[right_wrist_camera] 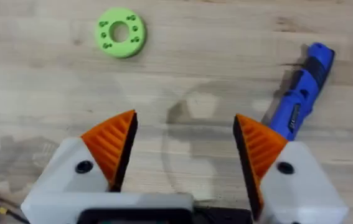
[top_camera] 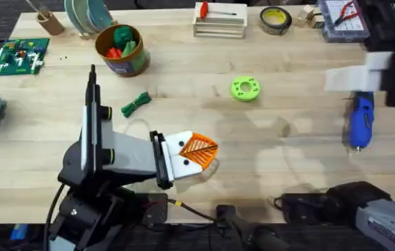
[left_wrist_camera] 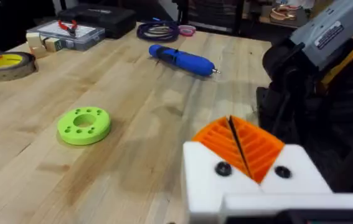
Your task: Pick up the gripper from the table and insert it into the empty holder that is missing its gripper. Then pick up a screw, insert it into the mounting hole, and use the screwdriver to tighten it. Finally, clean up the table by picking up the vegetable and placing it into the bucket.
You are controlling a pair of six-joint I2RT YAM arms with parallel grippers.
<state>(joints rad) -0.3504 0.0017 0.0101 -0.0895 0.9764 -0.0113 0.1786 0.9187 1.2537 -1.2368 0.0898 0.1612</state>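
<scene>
The blue pen-shaped electric screwdriver (right_wrist_camera: 301, 93) near the bench's right edge looks rigid, smooth; grasp mid-body. The right gripper (right_wrist_camera: 185, 146) gapes wide, empty.

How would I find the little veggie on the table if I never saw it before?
Start at the bucket with the golden rim near the table's far left. Just in front of it, on bare wood, lies the vegetable, a short dark green bundle of stalks. The green disc to its right is brighter, round, and has a hole.
</scene>
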